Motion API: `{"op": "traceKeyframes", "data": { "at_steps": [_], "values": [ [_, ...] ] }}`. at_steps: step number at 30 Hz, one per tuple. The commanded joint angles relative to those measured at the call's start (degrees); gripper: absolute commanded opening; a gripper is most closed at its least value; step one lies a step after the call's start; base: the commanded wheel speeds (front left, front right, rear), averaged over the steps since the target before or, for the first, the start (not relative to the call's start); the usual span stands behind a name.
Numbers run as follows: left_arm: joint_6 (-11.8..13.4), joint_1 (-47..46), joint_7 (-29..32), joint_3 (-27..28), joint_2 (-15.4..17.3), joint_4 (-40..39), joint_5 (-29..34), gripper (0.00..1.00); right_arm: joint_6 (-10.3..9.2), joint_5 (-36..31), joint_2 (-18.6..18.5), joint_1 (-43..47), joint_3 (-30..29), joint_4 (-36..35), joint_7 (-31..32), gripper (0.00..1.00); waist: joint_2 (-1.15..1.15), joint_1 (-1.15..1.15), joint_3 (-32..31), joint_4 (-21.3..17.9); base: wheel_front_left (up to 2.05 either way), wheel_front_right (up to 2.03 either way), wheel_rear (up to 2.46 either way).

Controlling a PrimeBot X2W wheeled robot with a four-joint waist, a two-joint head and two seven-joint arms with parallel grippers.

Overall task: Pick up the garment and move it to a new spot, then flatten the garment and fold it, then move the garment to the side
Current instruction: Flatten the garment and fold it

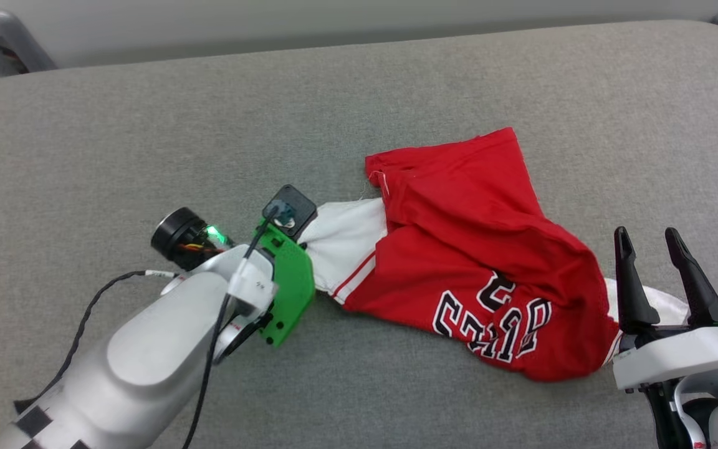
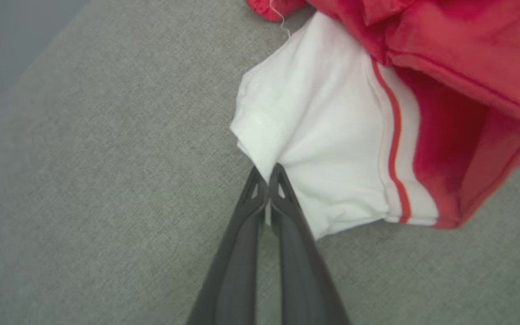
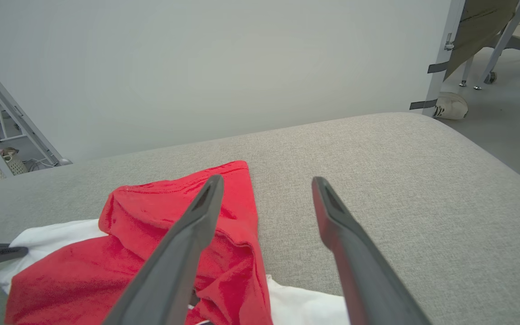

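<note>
The garment (image 1: 471, 237) lies crumpled on the grey padded surface (image 1: 147, 125), a red jersey with white sleeves and black lettering facing up. My left gripper (image 2: 266, 174) is shut on the edge of the white sleeve (image 2: 323, 113), with the cloth pinched between its fingertips. In the head view the green wrist bracket (image 1: 287, 287) covers those fingers at the garment's left end. My right gripper (image 1: 646, 237) stands open at the garment's right end, over the other white sleeve (image 1: 658, 299). In the right wrist view its fingers (image 3: 197, 225) spread above the red cloth (image 3: 151, 234), holding nothing.
The grey surface stretches wide to the left and far side, with its rounded right edge (image 3: 490, 158) dropping to the floor. A pale wall (image 3: 219, 67) runs behind it. A shoe (image 3: 449, 106) and wheeled chair legs (image 3: 490, 76) stand on the floor beyond the right corner.
</note>
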Motion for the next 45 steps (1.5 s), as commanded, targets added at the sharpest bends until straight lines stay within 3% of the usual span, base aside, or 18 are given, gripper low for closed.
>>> {"op": "traceKeyframes", "data": {
  "at_steps": [1,13,17,21,25,31,32,33,34,35,45],
  "values": [
    [1.51,2.28,-0.46,1.01,1.79,-1.84,-0.96,0.0,-0.04,0.44,-0.05,1.01,-0.35,-0.27,0.45,1.0,0.0,0.0,-2.14,2.25,0.0,0.0,0.0],
    [16.61,21.98,-4.59,10.01,13.85,-19.92,-8.56,0.0,-0.04,0.1,-0.05,2.85,-3.39,-1.34,2.38,1.0,0.0,0.0,-4.8,6.9,0.0,0.0,0.0],
    [22.03,29.83,-6.3,13.61,16.03,-23.22,-12.8,0.0,-0.04,-0.01,-0.05,3.38,-3.45,-1.36,2.91,1.0,0.0,0.0,-5.69,7.73,0.0,0.0,0.0],
    [26.43,38.36,-9.23,17.59,15.91,-24.2,-18.36,0.0,-0.04,0.14,-0.05,4.17,-3.56,-1.21,3.18,1.0,0.0,0.0,-6.77,8.27,0.0,0.0,0.0],
    [28.0,44.77,-12.22,19.82,14.19,-23.57,-22.33,0.0,-0.04,0.34,-0.05,4.86,-3.62,-1.16,3.49,1.0,0.0,0.0,-7.53,8.74,0.0,0.0,0.0],
    [27.64,46.52,-14.91,19.7,10.91,-21.46,-23.3,0.0,-0.04,0.57,-0.05,5.75,-3.99,-1.19,4.09,1.0,0.0,0.0,-8.44,9.44,0.0,0.0,0.0],
    [27.52,46.3,-15.29,19.73,10.59,-21.27,-23.21,0.1,-0.04,0.59,-0.05,5.84,-4.03,-1.2,4.19,1.0,0.0,0.0,-8.55,9.51,0.0,0.0,0.0],
    [27.38,45.94,-15.78,19.81,10.32,-21.06,-23.0,0.67,-0.04,0.62,-0.05,5.94,-4.03,-1.19,4.33,1.0,0.0,0.0,-8.68,9.54,0.0,0.0,0.0],
    [27.29,45.6,-16.21,19.85,10.23,-20.92,-22.69,0.67,-0.04,0.66,-0.05,5.99,-3.99,-1.17,4.44,1.0,0.0,0.0,-8.78,9.53,0.0,0.0,0.0],
    [27.03,45.12,-16.83,20.06,10.07,-20.89,-22.46,1.0,-0.04,0.68,-0.05,6.03,-3.95,-1.16,4.59,1.0,0.0,0.0,-8.89,9.51,0.0,0.0,0.0],
    [24.98,40.5,-29.68,23.03,9.32,-22.61,-16.2,1.0,-0.04,2.04,-0.05,6.63,-5.5,0.69,6.85,1.0,0.0,0.0,-9.77,9.95,0.0,0.0,0.0]
  ]
}}
